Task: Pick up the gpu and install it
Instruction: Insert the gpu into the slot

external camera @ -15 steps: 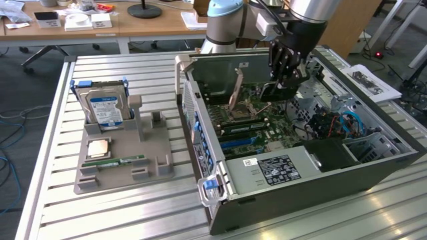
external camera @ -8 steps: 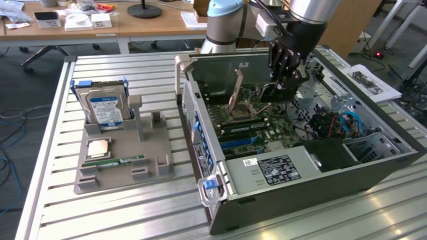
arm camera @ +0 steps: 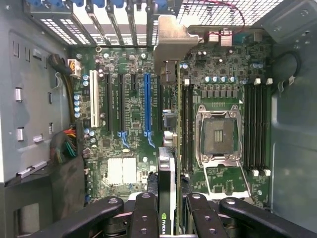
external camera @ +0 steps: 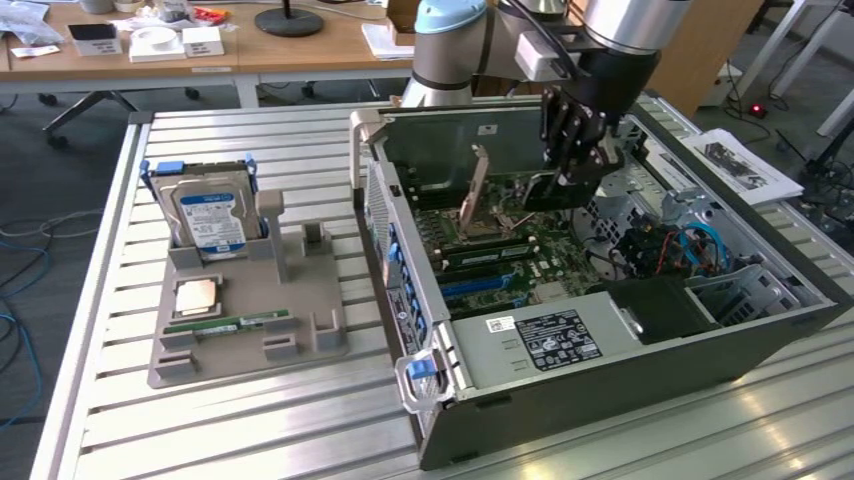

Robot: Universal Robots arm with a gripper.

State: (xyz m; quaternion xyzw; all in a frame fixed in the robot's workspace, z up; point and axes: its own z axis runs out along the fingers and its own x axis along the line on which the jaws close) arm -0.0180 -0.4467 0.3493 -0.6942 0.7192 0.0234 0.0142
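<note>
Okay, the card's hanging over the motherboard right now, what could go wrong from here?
First, the gpu, clamped edge-on in the hand, looks offset from the blue slot, so pressing down might miss it and hit board parts. Second, the open CPU socket lies near the card; a slip could damage it. Third, the card's metal bracket may catch on the case's rear slot openings.

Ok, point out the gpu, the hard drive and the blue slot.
gpu (arm camera: 167, 186): wrist view, edge facing the camera.
hard drive (external camera: 214, 222): exterior view, its blue-white label.
blue slot (arm camera: 146, 106): wrist view, middle of its length.
</note>
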